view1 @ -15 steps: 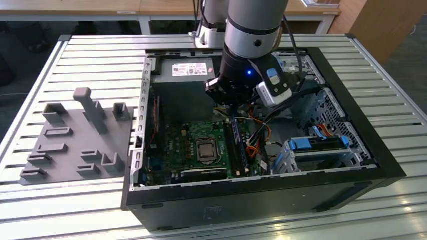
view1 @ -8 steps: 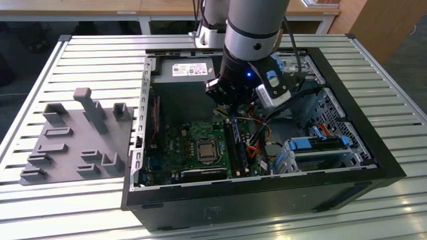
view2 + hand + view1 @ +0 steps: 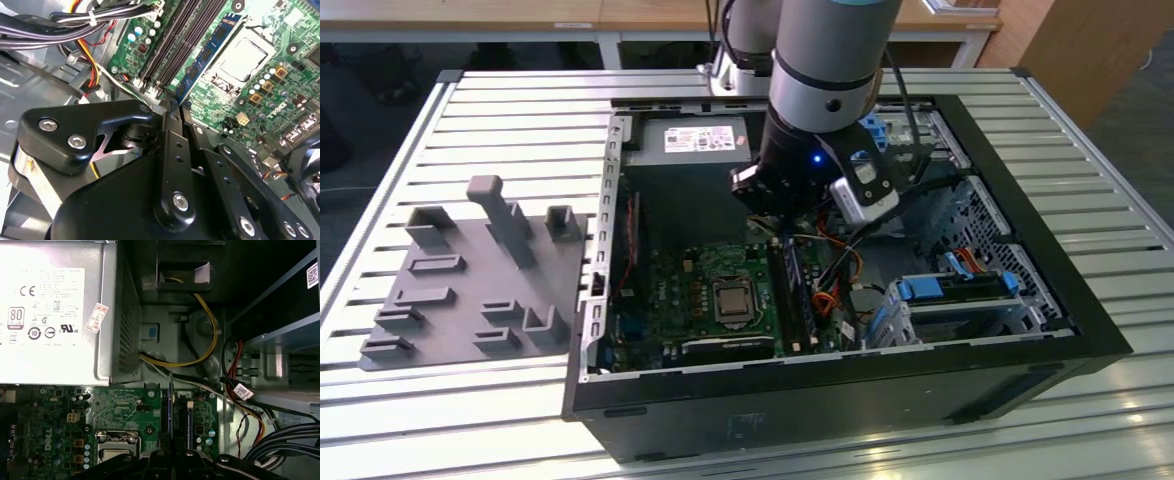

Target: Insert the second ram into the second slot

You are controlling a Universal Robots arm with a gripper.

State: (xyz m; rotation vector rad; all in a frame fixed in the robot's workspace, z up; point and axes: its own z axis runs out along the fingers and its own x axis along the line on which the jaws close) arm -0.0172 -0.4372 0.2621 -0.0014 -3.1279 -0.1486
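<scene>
Motherboard (image 3: pixel 280 85): second ram (image 3: pixel 207 52) beyond tool (image 3: pixel 172 107)

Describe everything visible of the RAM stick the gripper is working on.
The second ram is a thin, long blue circuit-board stick carrying a row of dark chips. In the second wrist view it stands on edge among the memory slots, beside the processor socket on the green motherboard. Its near end meets the tips of the black gripper, whose fingers are shut on its edge. Whether it is fully seated cannot be told.
</scene>
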